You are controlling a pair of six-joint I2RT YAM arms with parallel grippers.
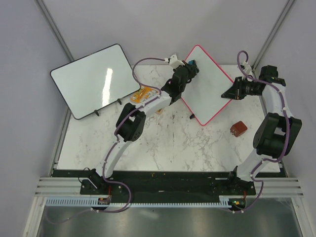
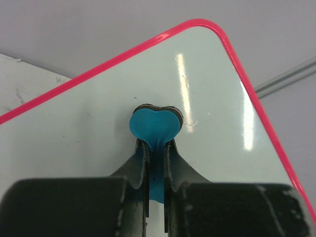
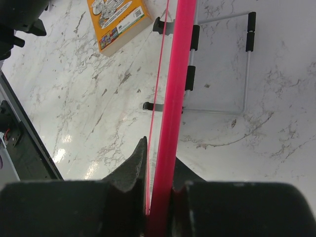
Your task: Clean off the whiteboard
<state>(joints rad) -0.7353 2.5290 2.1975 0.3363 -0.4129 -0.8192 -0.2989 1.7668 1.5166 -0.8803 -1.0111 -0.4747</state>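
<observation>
Grey booth walls, white marble bench (image 1: 163, 143). The pink-framed whiteboard (image 1: 210, 94) stands at 1 o'clock from bench centre, turned so it reads as a diamond from above.

Right pincer (image 3: 160, 163) is clenched on the board's pink frame (image 3: 173, 98) at the board's 3 o'clock edge, bracing it. Left pincer (image 2: 155, 148) is grasping a blue heart-shaped eraser (image 2: 153, 126), with the pad on the board face near its 11 o'clock corner.

Progress: no writing visible on the face in either the top or the left wrist view, only glare streaks and a few tiny specks. My read is that the wipe is mostly done. What's left is a check of the patch hidden under the left arm, then letting go with both pincers.

Also on the bench, unrelated to the wipe: black-framed whiteboard (image 1: 94, 81) at 10 o'clock, orange box (image 1: 143, 94) at 11, small reddish-brown block (image 1: 239, 129) at 3.
</observation>
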